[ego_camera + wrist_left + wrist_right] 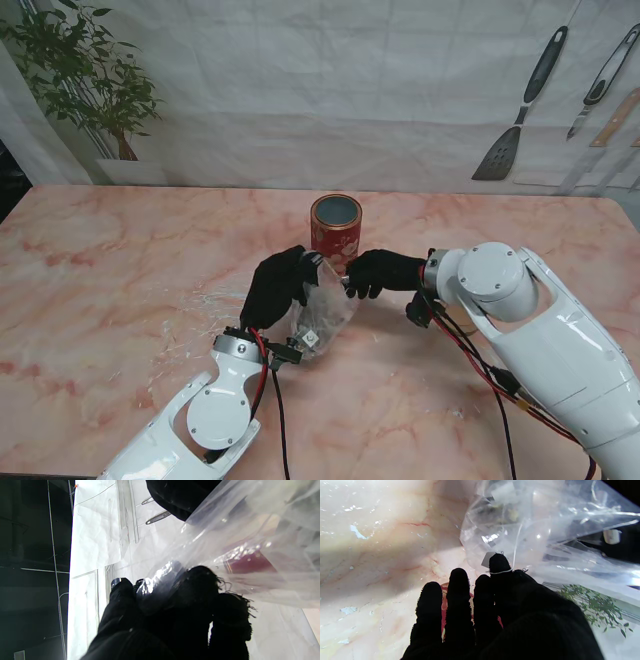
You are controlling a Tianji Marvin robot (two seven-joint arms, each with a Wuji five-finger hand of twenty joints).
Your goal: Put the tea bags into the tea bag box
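A red tea canister (335,228) stands upright with its top open, just beyond both hands. My left hand (278,288) is shut on the upper edge of a clear plastic bag (322,315), which hangs down to the table. Tea bags (500,512) show dimly inside the clear bag (545,530). My right hand (385,272) is at the bag's mouth, thumb and forefinger pinched together. A white tea bag string (515,542) runs from inside the bag over my forefinger (498,563), beside a small paper tag (487,559). The left wrist view shows the canister (250,563) through the plastic (250,517).
The pink marble table (120,280) extends wide on both sides. Behind it is a white backdrop with a potted plant (90,80) at the far left and spatulas (520,110) hanging at the far right. Red and black cables (480,370) trail from my right wrist.
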